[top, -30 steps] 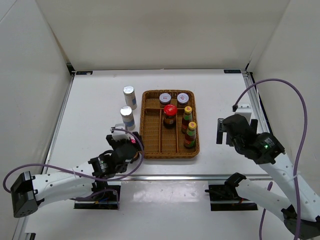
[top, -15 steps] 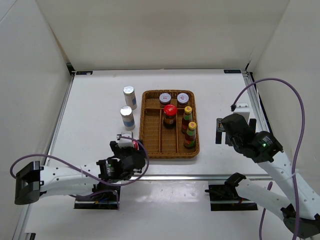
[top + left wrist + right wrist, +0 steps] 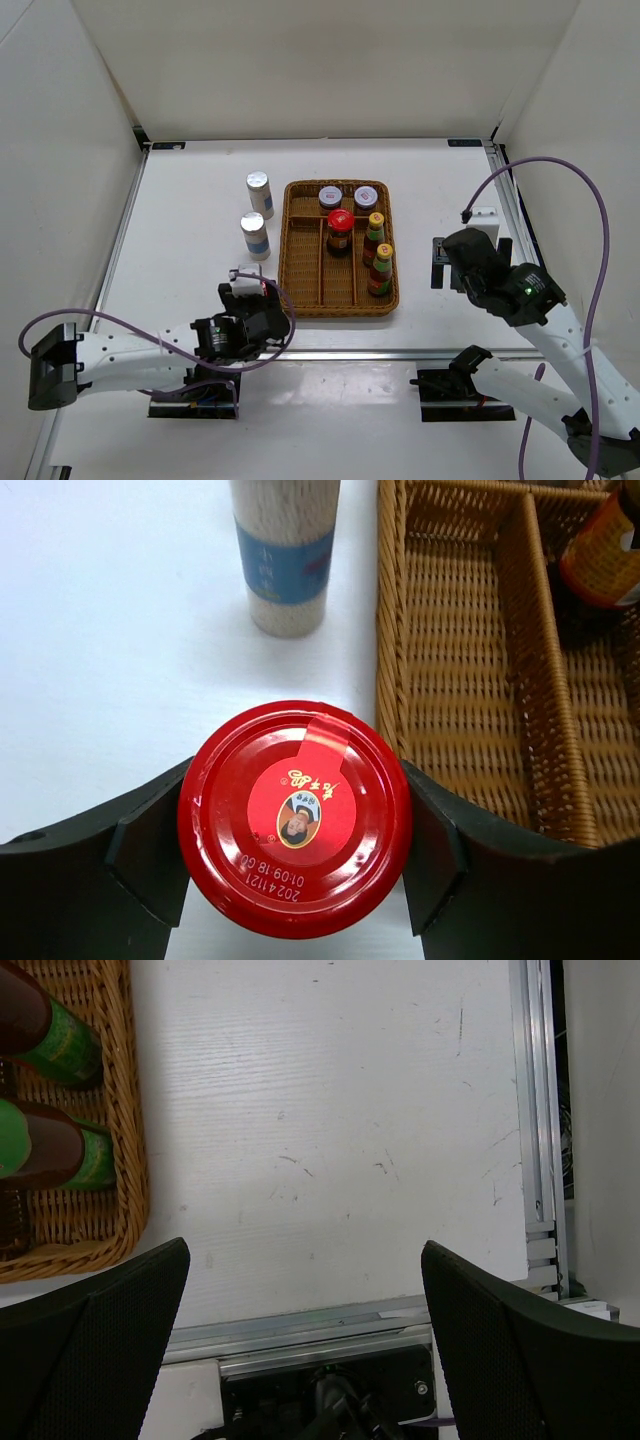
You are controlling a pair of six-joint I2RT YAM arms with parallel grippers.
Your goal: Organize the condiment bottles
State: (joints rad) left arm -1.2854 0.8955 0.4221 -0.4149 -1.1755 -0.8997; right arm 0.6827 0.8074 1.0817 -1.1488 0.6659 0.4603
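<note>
One wicker tray (image 3: pixel 297 262) sits mid-table. Two slim sauce bottles (image 3: pixel 375 238) (image 3: pixel 381 268) stand down its right side, and two white shakers (image 3: pixel 259 193) (image 3: pixel 255 236) are on the table to its left. Two red-lidded jars (image 3: pixel 340 230) (image 3: pixel 295 817): one in the tray's middle, the other clamped in the left gripper (image 3: pixel 293 830) by the tray's near-left corner. Two grey-lidded jars (image 3: pixel 330 198) (image 3: pixel 366 198) sit at the tray's far end. The right gripper (image 3: pixel 305 1330) gapes wide. Since a second ago, the left gripper has drawn nearer.

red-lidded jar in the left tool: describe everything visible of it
The red-lidded jar shows only its round, glossy red lid, seen face-on, so it is tilted; the body is hidden. A red seal strip runs to a small oval portrait at the middle, and a white printed code sits near the edge. The left tool is shut on it, black fingers against both sides. It is just outside the left wall of the wicker tray.
</note>
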